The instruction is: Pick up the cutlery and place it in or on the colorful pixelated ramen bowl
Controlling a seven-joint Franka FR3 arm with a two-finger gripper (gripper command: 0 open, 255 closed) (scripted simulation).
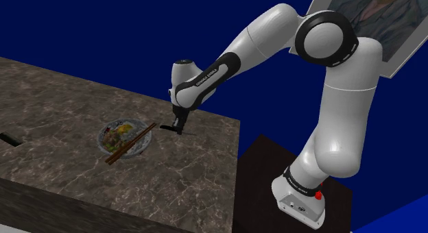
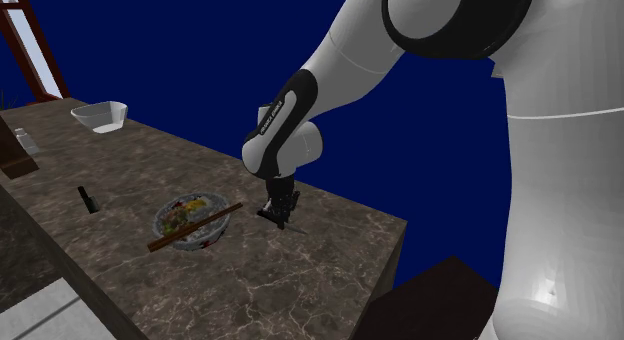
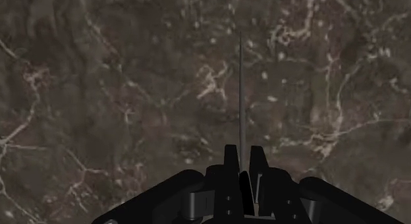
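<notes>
Wrist view is showing the gripper (image 3: 241, 150) pinching a very thin grey piece of cutlery (image 3: 241, 91). The two black fingers are standing almost together with only that sliver between them. The piece is running straight out ahead of the fingertips, edge-on, so I cannot tell knife from fork or spoon.

In the shoulder view the gripper (image 1: 177, 129) is hanging low over the counter (image 1: 68, 94), and the colourful ramen bowl (image 1: 101, 137) is sitting at its 9 o'clock, near but apart. Two brown chopsticks (image 1: 130, 144) are lying across the bowl's rim.

The risk, as I am judging it, is in the grip. The piece is being held close to one end, so it may swivel or slide out during the carry. Its free end could also catch the rim or the chopsticks and shove them aside. Letting go too early would be dropping it on the stone.

The counter is looking like dark brown stone with pale veins. In the second exterior view a white bowl (image 2: 100, 115) is standing far off at the ramen bowl's 11 o'clock and a small dark object (image 2: 87, 198) at its 9 o'clock. Deep blue walls are closing the room.
</notes>
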